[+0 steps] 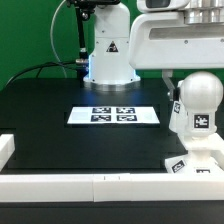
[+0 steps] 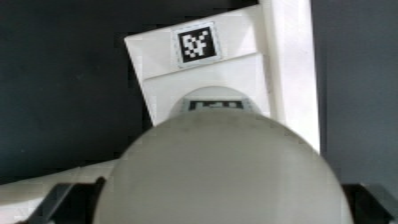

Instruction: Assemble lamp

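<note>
pincer [image 2: 214, 203] looks clenched around the bulb [image 1: 200, 98], which stands upright on the stem of the base [image 1: 182, 164], at the exterior view's right. seating the bulb seems nearly done; the shade, just behind the bulb, remains.

White bulb [image 1: 198, 98] and base [image 1: 200, 163] bear black-and-white tags on a black table [image 1: 50, 100].

1. The bulb [image 1: 200, 98] is smooth white plastic with a matt finish.
2. The base [image 1: 200, 165] looks to be the same matt white plastic.
3. The surface [image 1: 40, 115] is black and matt.
</note>
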Available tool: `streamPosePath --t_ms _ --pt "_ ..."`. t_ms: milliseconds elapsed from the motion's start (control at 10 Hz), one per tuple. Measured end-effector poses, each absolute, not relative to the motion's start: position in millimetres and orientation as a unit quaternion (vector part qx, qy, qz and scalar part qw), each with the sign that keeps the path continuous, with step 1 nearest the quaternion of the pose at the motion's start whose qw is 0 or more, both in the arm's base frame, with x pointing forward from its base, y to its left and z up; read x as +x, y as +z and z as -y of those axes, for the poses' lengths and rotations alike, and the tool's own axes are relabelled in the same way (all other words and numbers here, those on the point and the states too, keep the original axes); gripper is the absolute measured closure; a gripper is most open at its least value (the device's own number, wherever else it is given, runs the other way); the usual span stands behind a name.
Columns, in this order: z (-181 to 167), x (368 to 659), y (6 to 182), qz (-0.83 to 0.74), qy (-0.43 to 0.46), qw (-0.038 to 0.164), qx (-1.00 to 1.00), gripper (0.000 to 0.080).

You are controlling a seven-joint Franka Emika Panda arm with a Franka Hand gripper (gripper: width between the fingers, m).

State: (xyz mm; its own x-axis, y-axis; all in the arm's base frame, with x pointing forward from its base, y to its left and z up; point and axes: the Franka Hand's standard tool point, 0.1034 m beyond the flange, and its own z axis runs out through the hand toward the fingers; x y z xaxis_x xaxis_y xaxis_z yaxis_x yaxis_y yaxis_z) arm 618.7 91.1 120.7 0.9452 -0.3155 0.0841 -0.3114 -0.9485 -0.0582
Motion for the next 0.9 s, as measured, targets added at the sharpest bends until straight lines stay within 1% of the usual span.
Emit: streamPosePath --t_ms 300,600,700,800,900 --pt "-88.2 622.0 120.2 -0.307 -0.047 0.028 -0.950 0.0224" --pt "-90.0 620.6 119.2 -0.532 -0.027 0.034 -0.846 0.0223" --pt "-93.9 621.2 117.9 -0.606 -0.022 0.044 -0.794 0.0223" --pt "-95.7 625.7 119.2 -0.665 -0.025 0.064 -0.743 0.0223" --pt "-94.8 626.4 119.1 -0.711 -0.022 0.077 -0.699 0.0223"
